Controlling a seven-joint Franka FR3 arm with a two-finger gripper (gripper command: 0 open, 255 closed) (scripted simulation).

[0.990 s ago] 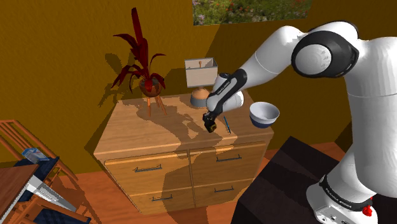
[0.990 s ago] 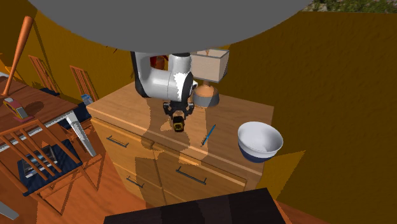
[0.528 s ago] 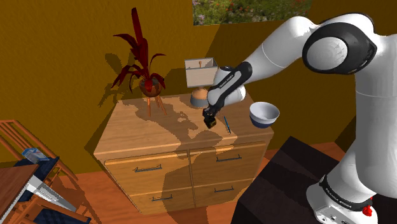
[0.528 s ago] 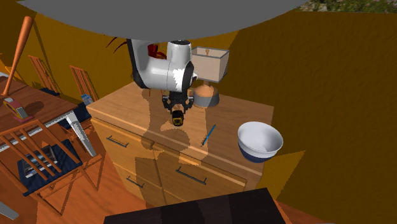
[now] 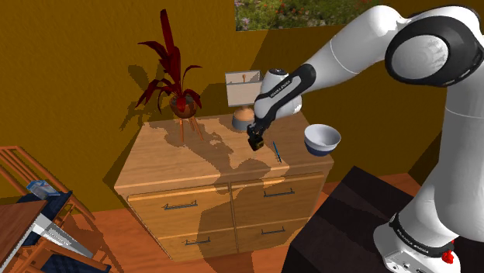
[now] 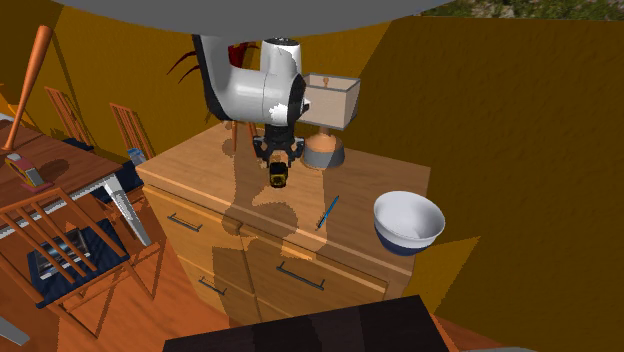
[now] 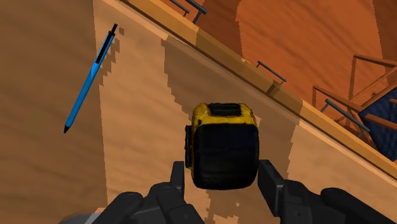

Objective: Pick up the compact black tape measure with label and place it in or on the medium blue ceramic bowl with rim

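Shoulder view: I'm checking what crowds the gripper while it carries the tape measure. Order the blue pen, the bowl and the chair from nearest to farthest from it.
1. The blue pen, on the dresser top just beside the gripper.
2. The bowl, at the dresser's right corner.
3. The chair, on the floor at lower left.
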